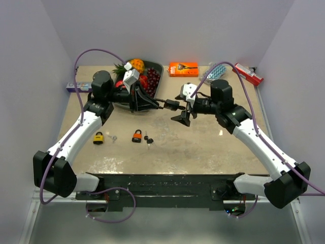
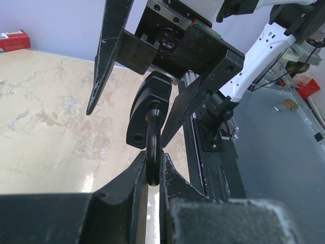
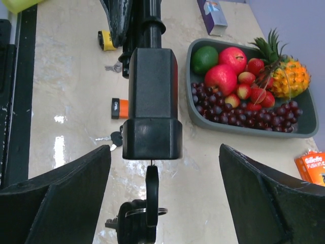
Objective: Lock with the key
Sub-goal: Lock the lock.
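My left gripper [image 1: 159, 103] is shut on the shackle [image 2: 152, 152] of a black padlock [image 1: 173, 105] and holds it in the air above the table's middle. In the left wrist view the gripper [image 2: 153, 156] pinches the shackle, with the lock body [image 2: 144, 114] beyond it. A black-headed key [image 3: 152, 198] sits in the bottom of the lock body [image 3: 152, 101], with a ring of spare keys [image 3: 133, 229] hanging from it. My right gripper [image 1: 182, 108] is open, one finger on each side of the lock's key end, touching nothing. It also shows open in the right wrist view [image 3: 165, 152].
A yellow padlock [image 1: 98, 138] and an orange padlock [image 1: 137, 135] lie on the table, each with keys [image 1: 148, 139] beside it. A grey fruit tray [image 1: 156, 66] stands at the back, with an orange razor box [image 1: 183, 68], a blister pack [image 1: 213, 72] and a red package [image 1: 249, 74].
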Tool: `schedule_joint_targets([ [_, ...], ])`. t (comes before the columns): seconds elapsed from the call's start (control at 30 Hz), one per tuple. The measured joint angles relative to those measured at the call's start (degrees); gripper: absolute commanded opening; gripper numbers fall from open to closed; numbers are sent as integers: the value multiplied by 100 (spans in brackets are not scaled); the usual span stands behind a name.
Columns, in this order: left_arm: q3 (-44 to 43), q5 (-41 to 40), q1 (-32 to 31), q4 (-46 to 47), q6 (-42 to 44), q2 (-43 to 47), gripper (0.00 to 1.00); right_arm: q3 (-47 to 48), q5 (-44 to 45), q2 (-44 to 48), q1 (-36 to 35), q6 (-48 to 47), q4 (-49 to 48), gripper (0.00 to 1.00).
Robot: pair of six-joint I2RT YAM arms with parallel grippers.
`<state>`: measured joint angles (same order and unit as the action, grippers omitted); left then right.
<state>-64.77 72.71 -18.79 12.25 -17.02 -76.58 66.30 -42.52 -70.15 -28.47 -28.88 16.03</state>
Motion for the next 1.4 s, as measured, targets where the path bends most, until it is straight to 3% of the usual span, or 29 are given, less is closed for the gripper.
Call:
schedule_joint_targets([
  [0.13,2,11,-7,61,-96,46,0,0,-52,0,-81,81,-225,81],
  [0.43,162,-11,-7,186,-306,105,0,0,-61,0,-212,177,-275,56],
  [0.67,256,-107,-7,175,-315,125,0,61,-81,-13,-240,343,-208,19],
  [0.8,254,-221,-11,-142,205,223,0,376,-271,-234,-234,527,192,0],
  [1.0,245,-332,-7,-866,1357,380,0,723,-680,-581,-219,621,817,0],
  [1.13,243,-328,-9,-1060,1646,380,1,774,-761,-658,-212,682,981,0],
  [1.23,219,-326,-11,-1145,1692,380,20,774,-772,-660,-212,750,994,0],
  [1.4,-236,-393,33,-2120,2295,289,25,807,-769,-660,-229,813,1019,0],
])
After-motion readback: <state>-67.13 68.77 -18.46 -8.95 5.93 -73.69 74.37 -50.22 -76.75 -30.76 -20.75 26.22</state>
